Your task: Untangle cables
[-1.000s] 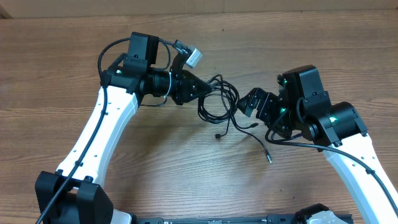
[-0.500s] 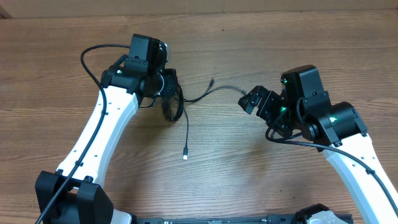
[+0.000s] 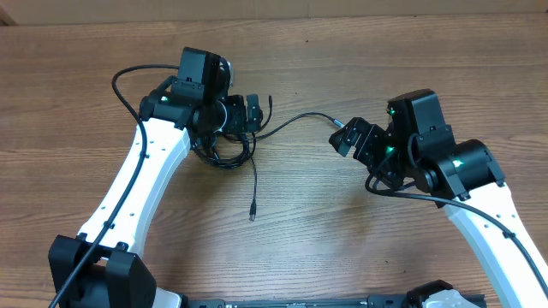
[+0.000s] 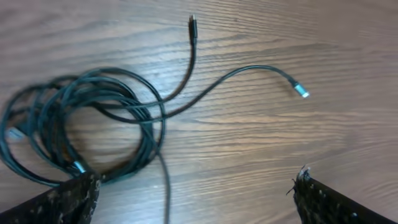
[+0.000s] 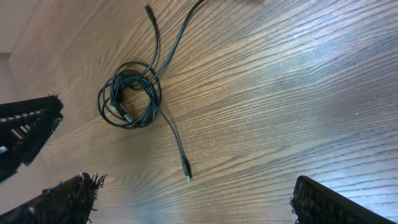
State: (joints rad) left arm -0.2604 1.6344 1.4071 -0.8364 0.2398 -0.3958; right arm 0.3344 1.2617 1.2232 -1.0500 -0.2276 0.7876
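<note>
3 loose ends (image 3: 253, 214) trail from the coiled cables (image 3: 224, 160) on the counter (image 3: 342, 239). Left jaws, right jaws: wide, empty. Risk: pinching several strands tightens the tangle.

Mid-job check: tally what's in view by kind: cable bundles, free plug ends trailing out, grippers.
Coiled cable bundle: 1
Free plug ends: 3
Grippers: 2, the left gripper and the right gripper
Total: 6
</note>
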